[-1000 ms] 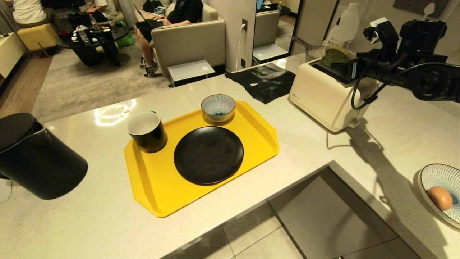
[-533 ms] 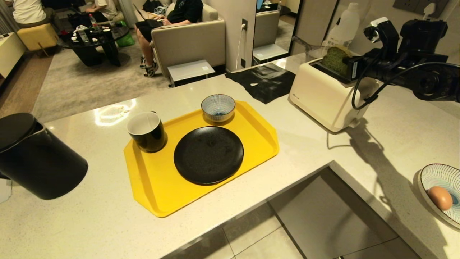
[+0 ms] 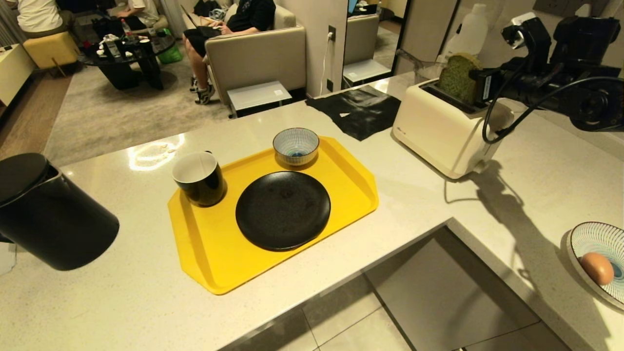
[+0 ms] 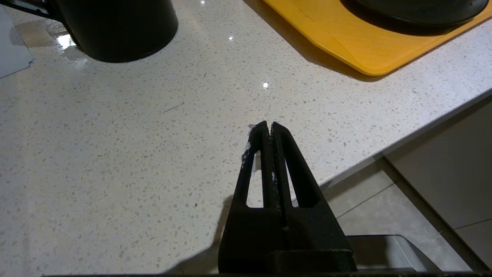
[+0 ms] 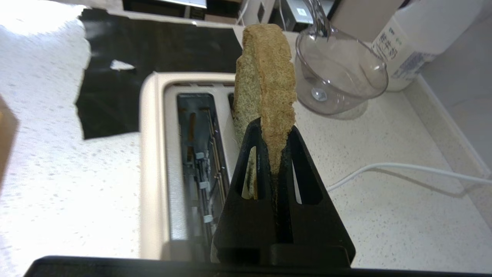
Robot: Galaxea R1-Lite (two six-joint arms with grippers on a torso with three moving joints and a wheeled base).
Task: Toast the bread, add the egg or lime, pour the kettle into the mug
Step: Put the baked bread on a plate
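Speckled pale stone counter, L-shaped, facing a lounge with a grey carpet and beige sofa where people sit. Far left: matte black cylindrical kettle; near it the left gripper, fingers pressed together, hangs over bare counter. Centre: yellow plastic tray carrying the glossy black mug, a striped bowl and a black plate. Right: the right gripper, clamped on the green-crumbed bread slice, holds it partly out of the cream toaster. Far right: orange-brown egg in a striped dish.

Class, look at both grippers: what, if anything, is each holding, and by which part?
The right gripper pinches the bread by its crust edge, with the slice still partly in the toaster. The left gripper is shut on nothing.
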